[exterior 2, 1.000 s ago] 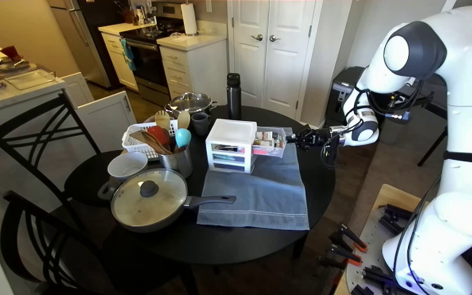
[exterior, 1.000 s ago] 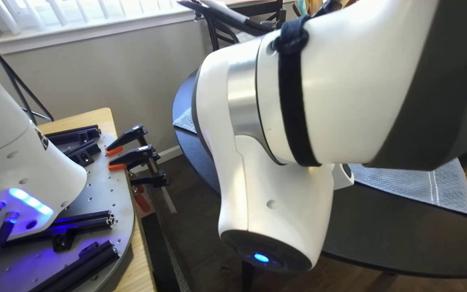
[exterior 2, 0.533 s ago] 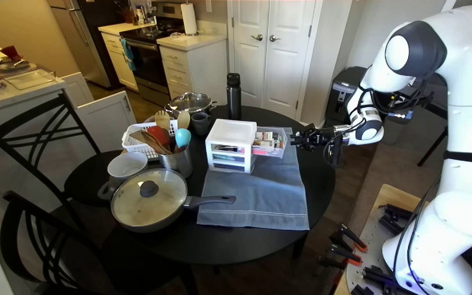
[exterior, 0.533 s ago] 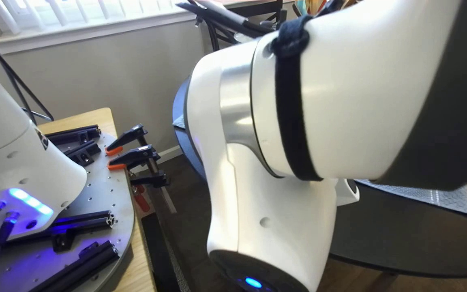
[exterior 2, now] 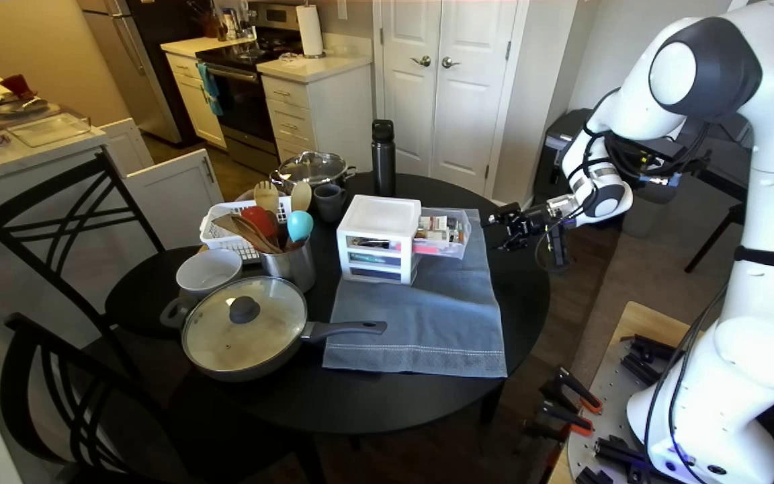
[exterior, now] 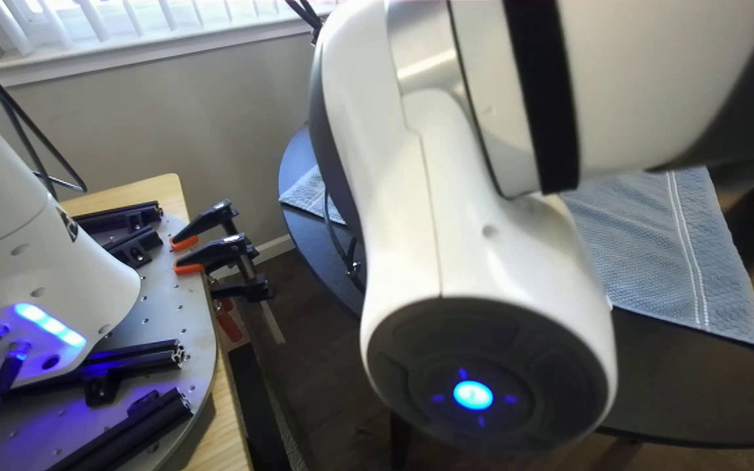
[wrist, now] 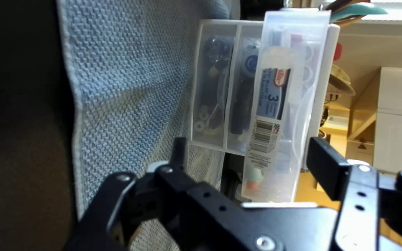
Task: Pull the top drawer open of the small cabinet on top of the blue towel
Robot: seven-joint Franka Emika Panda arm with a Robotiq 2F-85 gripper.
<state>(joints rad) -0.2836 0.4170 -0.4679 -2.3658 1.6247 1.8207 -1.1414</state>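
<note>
The small cabinet (exterior 2: 383, 214) is a white plastic unit standing on the blue towel (exterior 2: 420, 329). Its translucent top drawer (exterior 2: 462, 236) sticks out toward the arm, with small packets and a labelled tube visible inside. Just beyond the drawer's outer end, my gripper (exterior 2: 500, 233) stands open, apart from it. In the wrist view the jaws of the gripper (wrist: 252, 158) are spread wide, with nothing held; the top drawer (wrist: 290, 167) shows through the gap behind them. The arm hides the cabinet in an exterior view, where parts of the blue towel (exterior: 639, 242) show.
A lidded pan (exterior 2: 246, 323) points its handle over the towel's edge. Behind it are a utensil holder (exterior 2: 291, 269), a white bowl (exterior 2: 210, 271) and a white basket (exterior 2: 226, 222). A dark bottle (exterior 2: 383, 161), a mug (exterior 2: 328, 203) and a lidded pot (exterior 2: 313, 171) stand toward the back.
My gripper was shut at the drawer's outer end; it has let go, opened wide and backed a little away while the wrist tilted. The drawer has stayed pulled out.
</note>
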